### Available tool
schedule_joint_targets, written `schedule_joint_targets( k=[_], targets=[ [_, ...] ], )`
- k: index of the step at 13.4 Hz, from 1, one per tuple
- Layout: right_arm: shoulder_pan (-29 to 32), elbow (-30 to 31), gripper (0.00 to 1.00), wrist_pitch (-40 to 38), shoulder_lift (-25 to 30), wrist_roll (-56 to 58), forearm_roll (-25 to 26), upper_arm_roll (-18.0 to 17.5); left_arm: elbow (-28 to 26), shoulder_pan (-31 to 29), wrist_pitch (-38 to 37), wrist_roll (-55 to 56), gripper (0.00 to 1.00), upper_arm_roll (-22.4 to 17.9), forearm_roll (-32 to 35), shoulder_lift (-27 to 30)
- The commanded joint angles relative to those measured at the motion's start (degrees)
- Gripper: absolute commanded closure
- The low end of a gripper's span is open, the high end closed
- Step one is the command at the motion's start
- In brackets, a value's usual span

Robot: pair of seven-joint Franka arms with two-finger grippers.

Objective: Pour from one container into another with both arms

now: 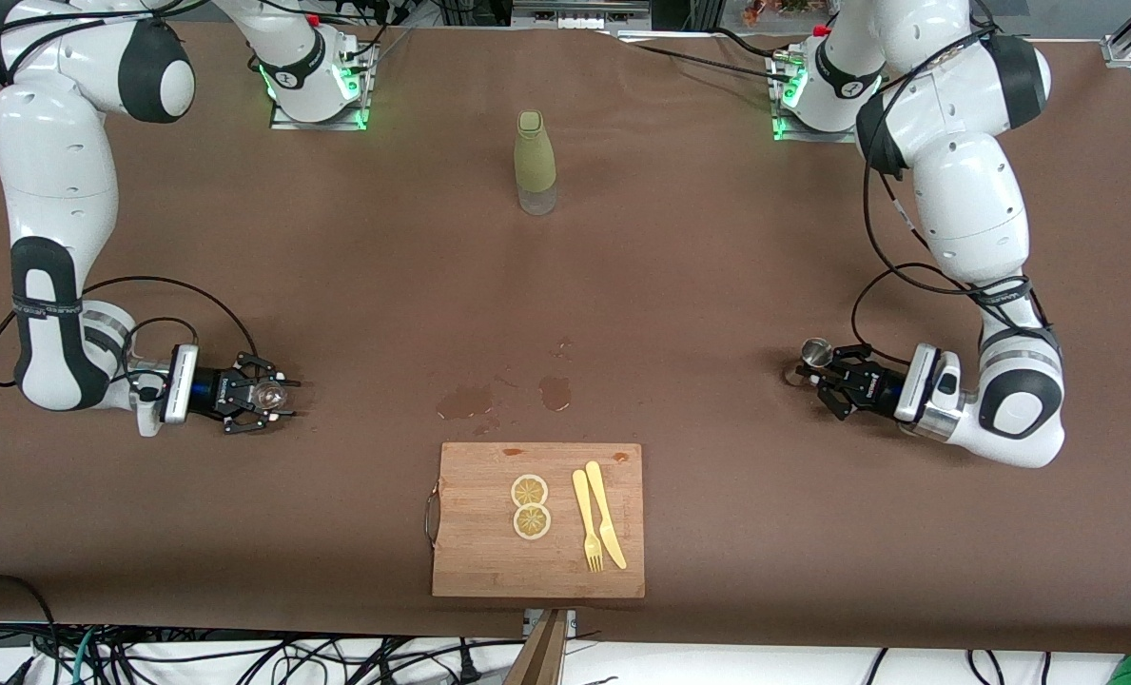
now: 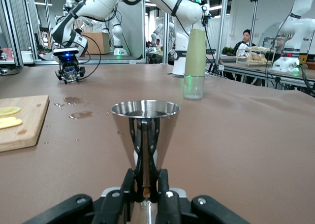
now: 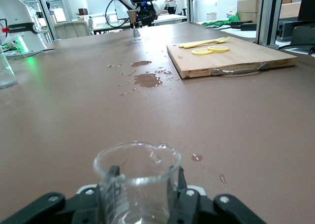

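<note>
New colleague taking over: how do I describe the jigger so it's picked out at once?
Start at the table end by the left arm's base. The left gripper is shut on the jigger there, just above the cloth. It is the only silvery metal hourglass cup; the glass cup is clear, the bottle tall and olive.

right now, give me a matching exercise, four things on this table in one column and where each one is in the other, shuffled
Things:
1. jigger
2. glass cup
3. olive-green bottle
4. lemon slices

Places:
a. on the cutting board, beside the yellow fork and knife
b. between the fingers of the right gripper, at the right arm's end of the table
c. upright mid-table, between the two arm bases
d. clamped at its waist in the left gripper, at the left arm's end of the table

Pairs: 1-d, 2-b, 3-c, 4-a
</note>
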State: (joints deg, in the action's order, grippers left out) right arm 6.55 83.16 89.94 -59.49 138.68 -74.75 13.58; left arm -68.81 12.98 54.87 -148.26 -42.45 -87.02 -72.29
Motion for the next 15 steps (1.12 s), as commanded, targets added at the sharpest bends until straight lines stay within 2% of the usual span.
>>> schedule_joint_targets(
  k=[1, 2, 3, 7, 11, 15],
  targets=[
    [-0.04, 0.34, 0.37, -0.65, -0.01, 1.15, -0.57, 0.57, -0.53, -1.63, -2.75, -8.88, 1.00, -0.79, 4.05, 0.31],
    [-0.13, 0.17, 0.09, -0.56, -0.10, 1.15, -0.48, 1.09, -0.45, -2.51, -2.84, -9.59, 1.00, -0.96, 4.84, 0.40],
    [-0.05, -0.01, 0.00, -0.47, -0.01, 1.15, -0.39, 1.88, -0.36, -3.30, -3.01, -10.99, 1.00, -1.14, 5.89, 0.31],
    [-0.13, -0.62, 0.00, -1.78, 0.43, 0.54, -0.13, 6.45, 1.57, -7.95, -6.34, -13.98, 1.00, -1.75, 6.96, -2.05],
    [-0.13, -7.72, 0.00, -5.64, 0.69, -5.77, 3.64, 11.46, 3.07, -13.14, -7.84, -17.33, 1.00, -2.02, 11.87, -2.24],
    [-0.22, -15.55, 0.00, -10.39, 0.96, -19.90, 4.18, 16.56, 3.16, -13.50, -7.58, -18.56, 1.00, -2.02, 12.76, -3.55]
  ],
)
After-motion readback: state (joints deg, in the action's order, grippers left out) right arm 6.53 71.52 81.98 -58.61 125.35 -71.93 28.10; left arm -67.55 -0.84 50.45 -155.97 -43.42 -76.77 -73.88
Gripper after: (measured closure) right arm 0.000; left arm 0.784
